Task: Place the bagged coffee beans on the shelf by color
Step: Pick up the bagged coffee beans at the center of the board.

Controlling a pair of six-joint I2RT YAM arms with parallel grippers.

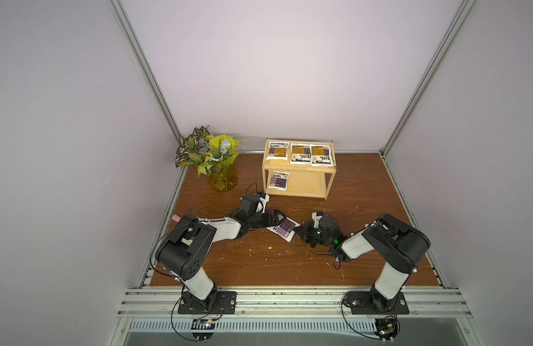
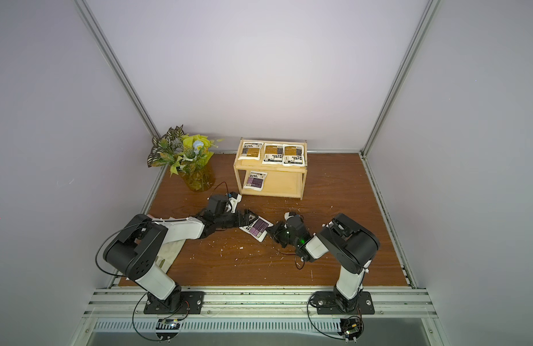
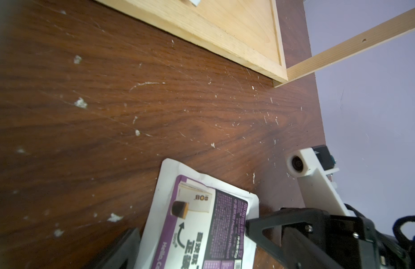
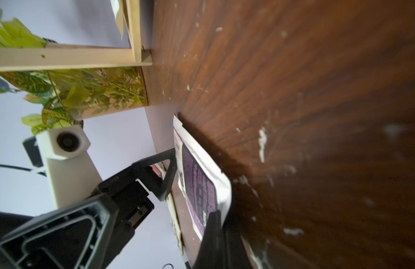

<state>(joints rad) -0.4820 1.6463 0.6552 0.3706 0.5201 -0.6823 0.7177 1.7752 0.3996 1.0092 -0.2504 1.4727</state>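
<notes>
The shelf (image 1: pixel 308 182) is pale bare wood, two tiers on thin posts. The top tier is full: three orange-brown pouches (image 1: pixel 300 154) lying flat side by side. The lower tier has just the shelved purple pouch (image 1: pixel 278 180) at its left end, and the top board hides the back of that tier.

The loose purple pouch (image 1: pixel 284 229) is out on the bench (image 1: pixel 364 209) in front of the shelf, right between the two arms. The left end effector (image 1: pixel 278 218) is spread open over one end, one fingertip on either side of the pouch. The right end effector (image 1: pixel 298 235) is pinched shut on the opposite edge, and that side looks tipped up a bit.

Pouch print is too small to read in both top views. The bench is dark scratched woodgrain with white crumbs. There's an amber glass vase (image 1: pixel 220 179) of leaves in the far left corner.
</notes>
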